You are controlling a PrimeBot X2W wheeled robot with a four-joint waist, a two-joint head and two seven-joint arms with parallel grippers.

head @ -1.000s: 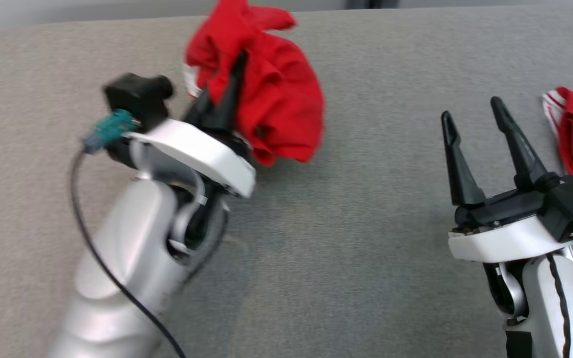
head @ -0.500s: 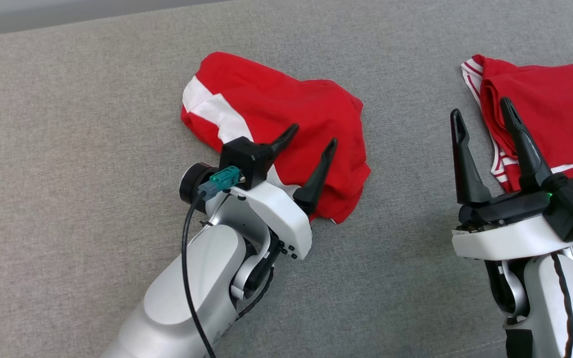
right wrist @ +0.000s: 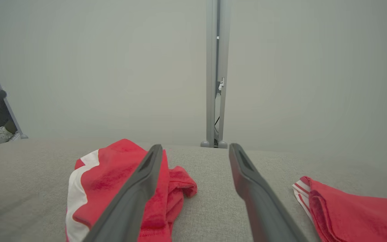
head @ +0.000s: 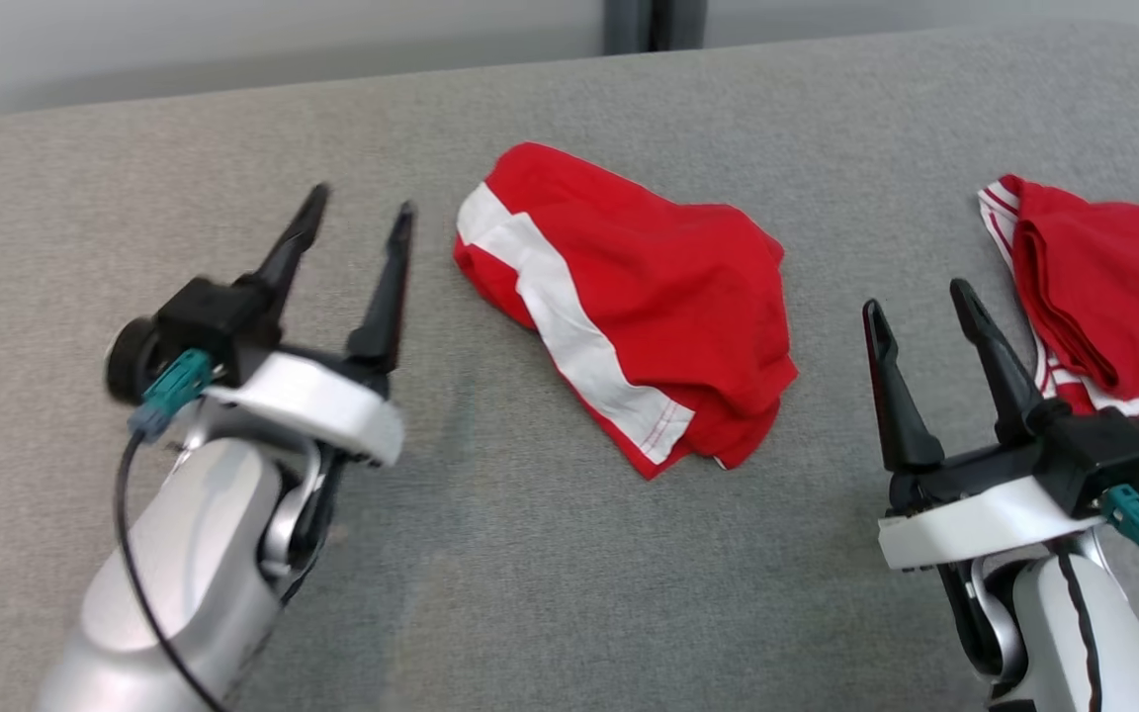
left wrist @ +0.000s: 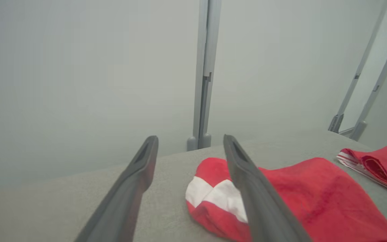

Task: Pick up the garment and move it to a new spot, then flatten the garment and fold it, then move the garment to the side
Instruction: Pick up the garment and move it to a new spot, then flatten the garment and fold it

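A crumpled red garment (head: 649, 297) with a white stripe lies in a heap on the grey table (head: 569, 593), near the middle of the head view. It also shows in the left wrist view as the garment (left wrist: 297, 195) and in the right wrist view as the garment (right wrist: 113, 181). My left gripper (head: 360, 205) hovers open to the garment's left, apart from it, with nothing between its fingers. Open too is my right gripper (head: 918, 297), which stands to the garment's right, clear of the cloth.
A second red cloth (head: 1113, 297) with white stripes lies folded at the table's right edge, just beyond my right gripper; it shows too as the cloth (right wrist: 358, 211). A grey post (left wrist: 204, 74) and a pale wall stand behind the table's far edge.
My left gripper held the garment up a second ago; it has opened, the garment now lies on the table, and the gripper has drawn back to the left. The camera has also shifted.
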